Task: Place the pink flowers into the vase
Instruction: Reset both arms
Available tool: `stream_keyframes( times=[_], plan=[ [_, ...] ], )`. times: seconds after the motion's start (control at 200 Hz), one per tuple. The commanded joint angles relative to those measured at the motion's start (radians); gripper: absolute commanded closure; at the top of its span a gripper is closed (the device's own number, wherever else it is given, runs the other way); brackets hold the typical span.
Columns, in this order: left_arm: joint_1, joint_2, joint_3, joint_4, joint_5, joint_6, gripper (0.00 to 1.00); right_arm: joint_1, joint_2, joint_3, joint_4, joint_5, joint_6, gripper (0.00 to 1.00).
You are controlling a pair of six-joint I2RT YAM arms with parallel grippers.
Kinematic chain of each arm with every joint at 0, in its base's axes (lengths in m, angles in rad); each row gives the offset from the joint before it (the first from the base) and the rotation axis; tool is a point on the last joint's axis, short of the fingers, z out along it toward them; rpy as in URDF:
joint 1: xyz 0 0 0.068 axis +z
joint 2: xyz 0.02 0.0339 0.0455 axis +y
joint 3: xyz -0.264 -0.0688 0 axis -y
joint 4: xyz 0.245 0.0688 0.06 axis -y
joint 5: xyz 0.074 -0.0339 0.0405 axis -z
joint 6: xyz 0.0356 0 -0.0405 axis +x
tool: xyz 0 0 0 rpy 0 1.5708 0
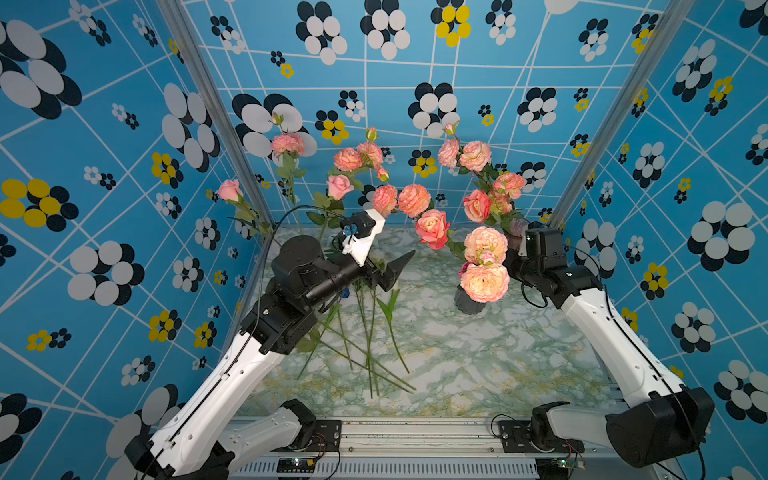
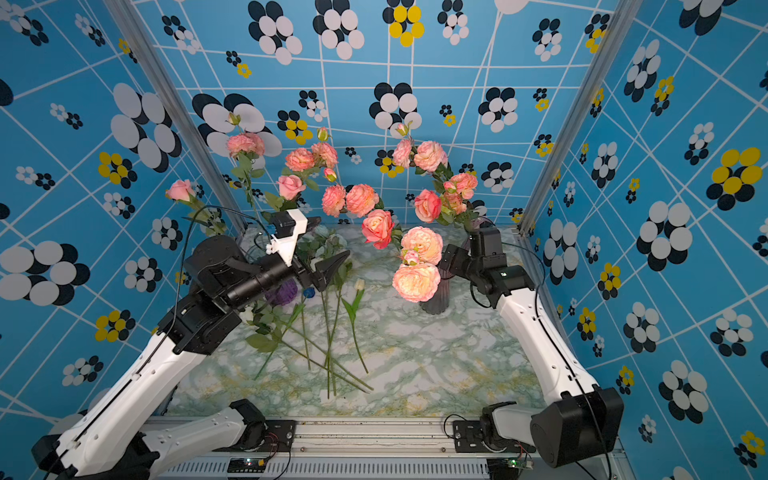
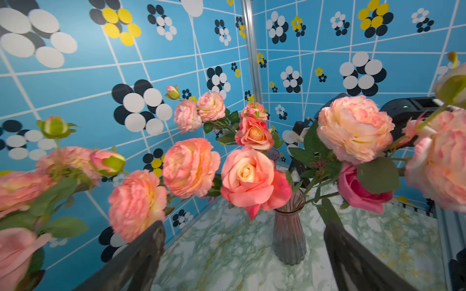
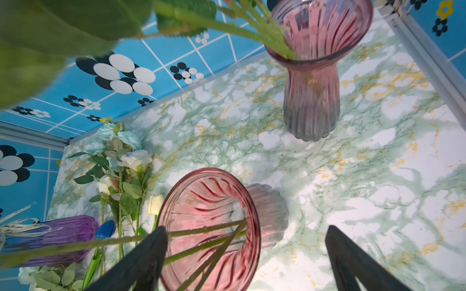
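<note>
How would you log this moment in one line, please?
left gripper open, empty | right gripper open, empty, near vase | pink flowers in vases | white flowers lying on table

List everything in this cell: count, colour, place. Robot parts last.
pink flowers: many blooms, pink to peach, upright in bunches across the back of the table
near pink vase: one, ribbed pink glass, right of centre, holding stems
far pink vase: one, ribbed pink glass, back right, holding stems
purple vase: one, purple, upright at the left
white-flowered stems: a few, white and pale blue, lying at the left
white tulip: one, white, lying mid-table
small blue flower: one, blue, beside the purple vase
table: one, green-white marble
walls: three, blue, flower-patterned
left gripper: open, empty, above the lying stems
right gripper: open, empty, by the near pink vase
</note>
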Motion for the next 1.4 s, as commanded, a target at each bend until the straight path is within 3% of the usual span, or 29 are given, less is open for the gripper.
stream_keyframes(
  times=[0.0,0.165,0.45,0.54,0.69,0.83,0.89,1.034,1.149,1.399],
  plan=[
    [0.060,-0.057,-0.022,-0.037,-0.014,-0.006,0.00,-0.001,-0.033,-0.012,-0.038,0.062,-0.035,0.01],
    [0.221,-0.140,-0.116,-0.058,-0.107,-0.068,0.00,-0.001,-0.106,-0.071,-0.043,0.166,-0.051,0.01],
    [0.511,-0.300,-0.463,-0.044,-0.232,-0.233,0.00,0.000,-0.293,-0.294,0.043,0.551,-0.103,0.01],
    [0.532,-0.363,-0.555,-0.053,-0.388,-0.261,0.00,-0.001,-0.352,-0.399,0.115,0.672,-0.121,0.01],
    [0.551,-0.401,-0.673,-0.021,-0.621,-0.215,0.00,-0.001,-0.431,-0.611,0.324,0.731,-0.191,0.01],
    [0.563,-0.317,-0.707,-0.017,-0.728,-0.177,0.01,-0.001,-0.348,-0.662,0.376,0.740,-0.206,0.01],
    [0.566,-0.289,-0.729,-0.035,-0.799,-0.242,0.00,-0.001,-0.307,-0.686,0.418,0.749,-0.209,0.01],
    [0.601,-0.244,-0.835,0.104,-0.770,-0.286,0.00,-0.001,-0.280,-0.754,0.539,0.777,-0.224,0.01],
    [0.629,-0.118,-0.866,0.172,-0.718,-0.376,0.00,-0.001,-0.264,-0.816,0.639,0.777,-0.244,0.01],
    [0.602,0.067,-1.047,0.607,-0.667,-0.392,0.01,-0.001,-0.178,-0.902,0.828,0.770,-0.295,0.01]
  ],
)
